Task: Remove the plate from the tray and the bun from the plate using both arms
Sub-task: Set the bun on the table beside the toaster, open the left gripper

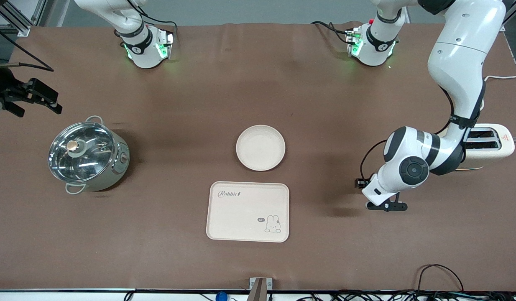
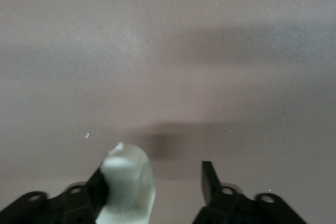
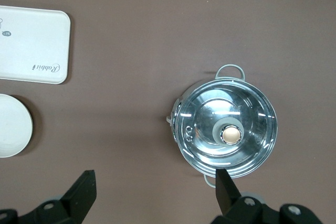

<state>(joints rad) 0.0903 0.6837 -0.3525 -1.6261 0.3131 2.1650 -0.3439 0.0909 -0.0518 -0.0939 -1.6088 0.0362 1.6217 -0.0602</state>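
The round cream plate [image 1: 260,147] lies on the brown table near the middle, just farther from the front camera than the rabbit tray [image 1: 248,211]; its edge also shows in the right wrist view [image 3: 13,132]. My left gripper [image 1: 385,206] hangs low over bare table toward the left arm's end. In the left wrist view this gripper [image 2: 153,174] is open, and the pale bun [image 2: 126,182] rests against one finger, with a gap to the other. My right gripper [image 1: 36,106] is up near the pot [image 1: 88,154], open and empty [image 3: 155,177].
The steel pot with a glass lid [image 3: 226,132] stands toward the right arm's end. A cream toaster [image 1: 492,146] stands at the left arm's end, partly hidden by that arm. The tray also shows in the right wrist view [image 3: 31,45]. Cables lie along the front edge.
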